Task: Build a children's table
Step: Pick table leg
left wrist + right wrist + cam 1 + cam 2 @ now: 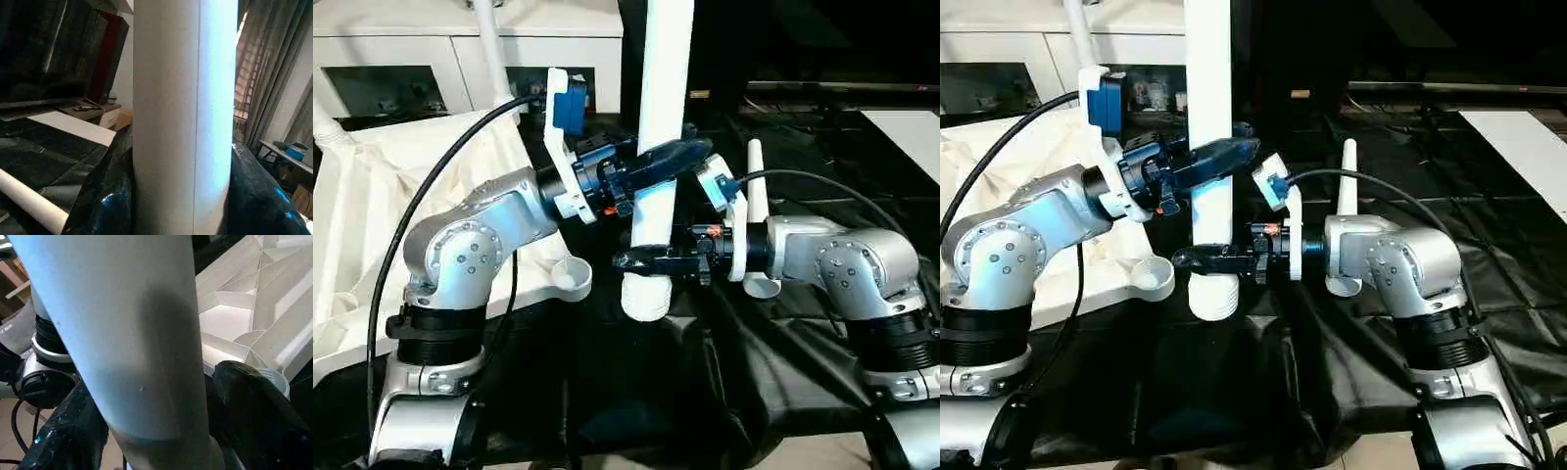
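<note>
A white table leg (663, 88) stands upright in the middle, its ribbed end (644, 294) pointing down over the black sheet. My left gripper (677, 162) is shut on the leg partway up. Lower down, my right gripper (638, 258) is open and straddles the leg just above the ribbed end, with a thin gap on one side in the right wrist view. The white table top (372, 196) lies upside down at the left, its near corner socket (574, 280) empty. A leg (490, 44) rises from its far side. Another leg (756, 171) lies behind my right arm.
A big table under a black sheet (705, 382) carries everything. The white cabinet (421, 49) with glass doors stands at the back left. A white panel (913, 132) lies at the far right. Black cables loop over both forearms.
</note>
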You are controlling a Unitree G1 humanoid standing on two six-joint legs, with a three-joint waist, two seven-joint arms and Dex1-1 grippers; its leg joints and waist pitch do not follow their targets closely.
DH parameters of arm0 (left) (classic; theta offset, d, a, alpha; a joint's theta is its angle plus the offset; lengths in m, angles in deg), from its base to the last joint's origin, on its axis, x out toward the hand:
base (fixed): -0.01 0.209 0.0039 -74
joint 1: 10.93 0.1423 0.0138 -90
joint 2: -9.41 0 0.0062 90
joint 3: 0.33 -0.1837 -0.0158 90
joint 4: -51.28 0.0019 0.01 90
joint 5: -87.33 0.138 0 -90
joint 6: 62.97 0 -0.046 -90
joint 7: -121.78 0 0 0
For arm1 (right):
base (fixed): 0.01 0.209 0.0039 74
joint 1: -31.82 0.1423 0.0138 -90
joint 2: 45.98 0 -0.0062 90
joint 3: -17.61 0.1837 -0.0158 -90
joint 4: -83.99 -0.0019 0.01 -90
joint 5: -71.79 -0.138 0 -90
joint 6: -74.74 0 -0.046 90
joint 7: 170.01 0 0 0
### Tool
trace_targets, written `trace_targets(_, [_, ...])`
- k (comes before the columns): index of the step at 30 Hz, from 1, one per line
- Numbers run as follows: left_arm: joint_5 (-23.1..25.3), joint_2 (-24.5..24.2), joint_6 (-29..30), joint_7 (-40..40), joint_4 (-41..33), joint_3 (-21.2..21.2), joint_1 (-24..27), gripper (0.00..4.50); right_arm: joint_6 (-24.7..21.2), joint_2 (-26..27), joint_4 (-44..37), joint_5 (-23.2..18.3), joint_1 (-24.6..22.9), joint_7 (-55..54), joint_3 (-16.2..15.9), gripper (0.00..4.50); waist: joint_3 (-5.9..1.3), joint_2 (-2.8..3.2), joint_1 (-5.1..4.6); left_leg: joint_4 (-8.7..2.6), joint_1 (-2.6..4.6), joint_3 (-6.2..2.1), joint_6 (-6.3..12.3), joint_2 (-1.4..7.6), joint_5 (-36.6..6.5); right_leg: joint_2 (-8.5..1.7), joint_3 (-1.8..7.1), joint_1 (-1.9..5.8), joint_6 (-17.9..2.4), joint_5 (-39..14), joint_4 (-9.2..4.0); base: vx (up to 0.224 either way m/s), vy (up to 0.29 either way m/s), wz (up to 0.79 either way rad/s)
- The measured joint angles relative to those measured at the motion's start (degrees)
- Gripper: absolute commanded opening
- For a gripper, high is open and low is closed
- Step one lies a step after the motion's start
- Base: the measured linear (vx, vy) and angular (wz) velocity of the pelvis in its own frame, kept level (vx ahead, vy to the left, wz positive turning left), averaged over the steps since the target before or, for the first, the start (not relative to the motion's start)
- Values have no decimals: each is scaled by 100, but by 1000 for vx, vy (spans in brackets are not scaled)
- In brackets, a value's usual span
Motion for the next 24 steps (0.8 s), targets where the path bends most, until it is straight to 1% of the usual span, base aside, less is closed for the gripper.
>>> trace_targets(2, [0, 0, -7, 0, 0, 0, 0, 183, 0, 5, -1, -18, 0, 18, -3, 301, 0, 0, 1, 0, 0, 0, 0, 0, 2, 0, 0, 0, 0, 0, 2, 0, 0, 0])
trace_targets(3, [0, -2, -8, 0, 0, 0, 0, 183, 0, 7, -2, -18, 0, 29, -3, 283, 0, 0, 1, 0, 1, 0, 0, 0, 3, 0, 0, 0, 0, 0, 4, 0, 0, 0])
trace_targets(10, [0, -22, -18, 1, 5, 9, 1, 183, 37, 50, -40, -14, 0, 45, -33, 227, 0, 0, 1, 0, 4, -2, -4, 0, 10, -1, -1, -2, 0, 0, 19, 0, 0, 0])
trace_targets(14, [-2, -35, -18, -2, 5, 24, 11, 183, 107, 50, -68, 5, 0, 45, -72, 214, 0, 0, 1, 2, 6, -3, -8, 0, 12, -1, -1, -2, 0, 0, 28, 0, 0, 0])
trace_targets(20, [-2, -43, -18, 0, 6, 32, 25, 183, 129, 49, -81, 29, -1, 46, -92, 209, 0, 0, 1, 3, 7, -5, -12, 0, 14, -1, -1, -4, 0, 0, 36, 0, 0, 0])
trace_targets(22, [-17, -3, 20, 35, 13, 66, 24, 253, 140, 49, -87, 28, -1, 48, -95, 207, 0, 0, 1, 4, 7, -5, -12, 0, 14, -1, -1, -3, 0, 0, 37, 0, 0, 0])
trace_targets(23, [-61, 10, 66, 56, 48, 98, 21, 253, 141, 49, -91, 28, 0, 50, -98, 207, 0, 0, 1, 4, 7, -5, -12, 0, 15, -1, -1, -3, 0, 0, 37, 0, 0, 0])
trace_targets(24, [-210, 40, 186, 84, 116, 165, 15, 259, 141, 50, -102, 26, -1, 50, -110, 205, 0, 0, 2, 6, 7, -5, -12, 0, 15, -1, -1, -4, 0, 0, 39, 0, 0, 0])
